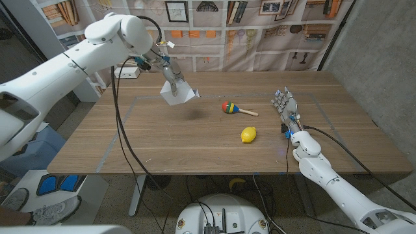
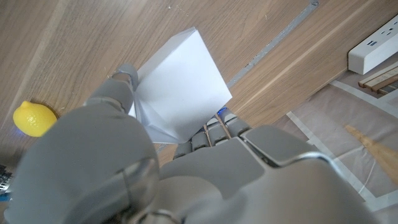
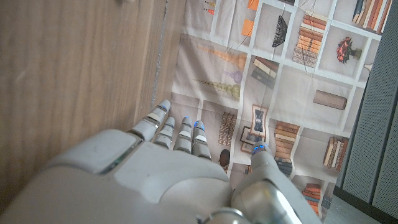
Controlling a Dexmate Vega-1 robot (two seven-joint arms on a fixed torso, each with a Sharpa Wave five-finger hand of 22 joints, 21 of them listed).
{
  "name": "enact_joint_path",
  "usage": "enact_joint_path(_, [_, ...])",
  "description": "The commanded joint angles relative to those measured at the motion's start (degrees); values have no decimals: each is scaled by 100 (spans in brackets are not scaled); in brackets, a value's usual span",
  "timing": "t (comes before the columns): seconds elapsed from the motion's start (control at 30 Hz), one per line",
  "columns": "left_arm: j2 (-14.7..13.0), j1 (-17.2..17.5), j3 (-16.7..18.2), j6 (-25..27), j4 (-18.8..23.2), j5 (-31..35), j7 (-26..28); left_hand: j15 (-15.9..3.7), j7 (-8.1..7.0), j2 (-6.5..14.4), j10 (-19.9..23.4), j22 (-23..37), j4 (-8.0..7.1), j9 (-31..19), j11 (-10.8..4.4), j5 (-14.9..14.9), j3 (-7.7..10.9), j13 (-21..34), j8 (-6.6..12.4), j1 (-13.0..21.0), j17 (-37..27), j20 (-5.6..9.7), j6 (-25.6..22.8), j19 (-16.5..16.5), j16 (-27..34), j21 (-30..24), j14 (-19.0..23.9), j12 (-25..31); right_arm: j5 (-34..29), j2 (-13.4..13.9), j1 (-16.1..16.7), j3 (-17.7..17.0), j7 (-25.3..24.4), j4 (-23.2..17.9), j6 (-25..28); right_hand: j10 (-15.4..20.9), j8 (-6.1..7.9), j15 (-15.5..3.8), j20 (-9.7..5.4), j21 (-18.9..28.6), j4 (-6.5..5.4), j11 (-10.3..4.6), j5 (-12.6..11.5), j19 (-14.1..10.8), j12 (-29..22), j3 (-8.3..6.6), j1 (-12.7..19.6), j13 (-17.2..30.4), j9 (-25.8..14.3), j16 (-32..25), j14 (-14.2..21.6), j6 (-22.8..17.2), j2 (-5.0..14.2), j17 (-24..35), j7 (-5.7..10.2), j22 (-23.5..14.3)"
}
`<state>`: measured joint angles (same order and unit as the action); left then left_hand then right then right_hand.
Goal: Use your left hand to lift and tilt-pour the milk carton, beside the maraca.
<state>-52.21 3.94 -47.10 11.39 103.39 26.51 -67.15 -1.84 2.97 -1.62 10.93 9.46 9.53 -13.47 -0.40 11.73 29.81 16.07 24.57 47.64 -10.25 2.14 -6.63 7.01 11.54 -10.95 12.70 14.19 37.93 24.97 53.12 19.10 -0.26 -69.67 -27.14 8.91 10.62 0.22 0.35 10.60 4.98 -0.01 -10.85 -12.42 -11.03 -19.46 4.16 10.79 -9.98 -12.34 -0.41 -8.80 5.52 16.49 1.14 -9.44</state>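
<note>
Head view: the left hand (image 1: 170,77) grips the white milk carton (image 1: 178,95) aloft, tilted over the counter (image 1: 195,140), the maraca (image 1: 230,107) lying to its right; the right hand (image 1: 285,104) waits, fingers released, near the lemon (image 1: 248,134).

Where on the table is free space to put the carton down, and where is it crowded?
The left robot hand holds the carton above the table. The wood under it, left of the maraca, is bare, as is the near left part. It is crowded on the right, among the maraca, the lemon and the right robot hand.
</note>
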Motion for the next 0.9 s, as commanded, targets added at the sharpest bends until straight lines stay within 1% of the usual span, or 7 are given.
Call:
enact_joint_path(0.03, [211,-81,-137,-303,81,769,-309,-1,-10,61,12,32,-1,-15,9,39,-25,13,42,22,-21,61,-10,56,3,-23,54,1,91,-49,6,-24,81,93,-49,46,30,49,32,31,21,21,-38,-47,-24,-10,4,11,-13,-51,17,-56,126,12,-3,-17])
enact_joint_path(0.2, [245,-79,-227,-483,189,1216,-431,-15,-19,65,27,32,1,-13,-10,41,-40,18,50,22,-21,67,-16,75,9,-27,75,3,110,-46,32,-42,82,84,-61,45,29,49,33,31,21,20,-38,-49,-23,-10,3,11,-14,-51,17,-57,126,11,-2,-17])
enact_joint_path(0.3, [292,-15,-152,-485,188,1252,-456,-27,-26,69,32,32,1,-13,-24,42,-44,20,57,22,-22,63,-26,88,11,-31,82,4,118,-45,45,-48,82,79,-65,46,31,49,38,31,21,19,-38,-51,-23,-10,3,11,-14,-51,15,-64,127,10,-4,-17])
enact_joint_path(0.63, [496,7,-234,-751,133,1761,-641,-38,-25,90,53,33,-8,-10,-52,44,-70,31,76,10,-23,56,-48,115,14,-33,100,7,165,-41,96,-80,96,67,-77,52,34,59,47,31,23,23,-38,-58,-24,-12,3,12,-14,-55,22,-83,129,5,-4,-17])
enact_joint_path(0.9, [577,96,-286,-881,291,2255,-775,-66,-31,110,64,34,-16,-9,-50,45,-92,39,90,-5,-24,71,-63,149,24,-40,132,9,210,-54,131,-96,141,78,-110,61,32,51,48,29,24,24,-38,-59,-26,-14,3,12,-15,-58,24,-90,130,1,-13,-18])
